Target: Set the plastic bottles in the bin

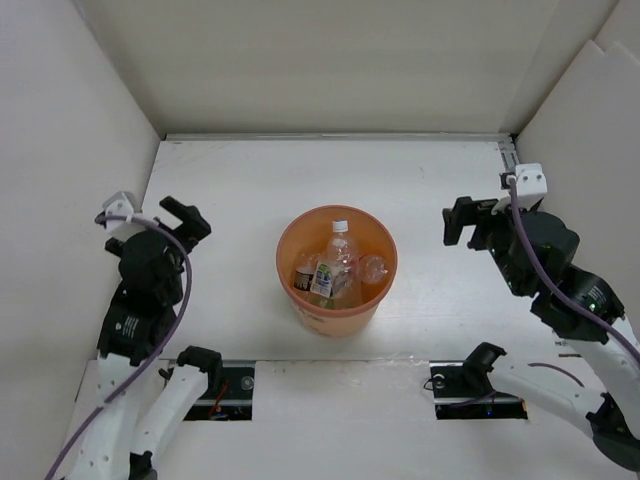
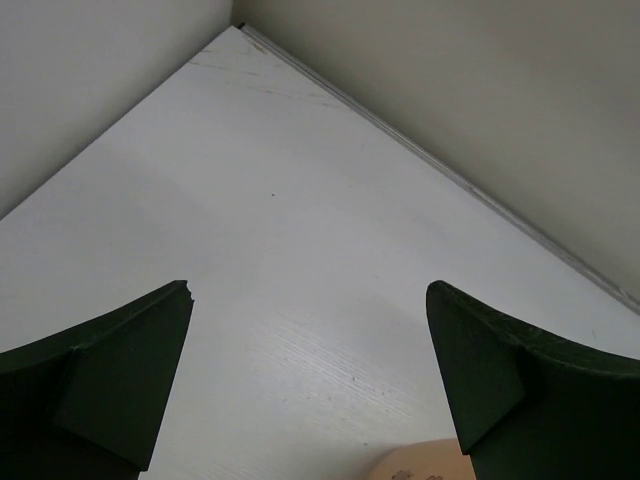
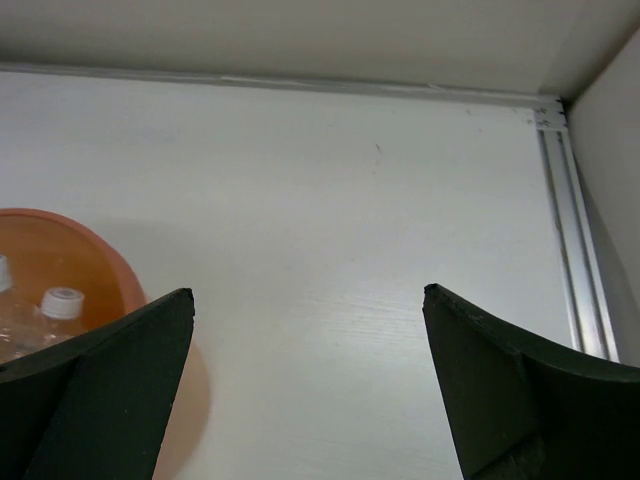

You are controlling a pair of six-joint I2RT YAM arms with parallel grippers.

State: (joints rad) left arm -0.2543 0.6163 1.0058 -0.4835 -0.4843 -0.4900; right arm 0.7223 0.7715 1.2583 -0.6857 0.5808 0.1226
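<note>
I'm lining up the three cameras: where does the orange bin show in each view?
Top external: bin in the middle of the table, bottles inside.
Left wrist: only a pale orange sliver at the bottom edge, probably its rim.
Right wrist: left edge, part of the rim, bottle caps inside.
Shared landmark: the seam where white table meets wall.

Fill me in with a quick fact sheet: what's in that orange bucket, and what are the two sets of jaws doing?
bucket: orange, round, standing upright mid-table
bottles: several piled inside the bucket, mostly clear; exact count hard to tell
white cap: tops one bottle, poking up near the rim
table: white; no bottle seen outside the bucket
left jaws: wide open, empty, left of the bucket
right jaws: wide open, empty, right of the bucket
</note>
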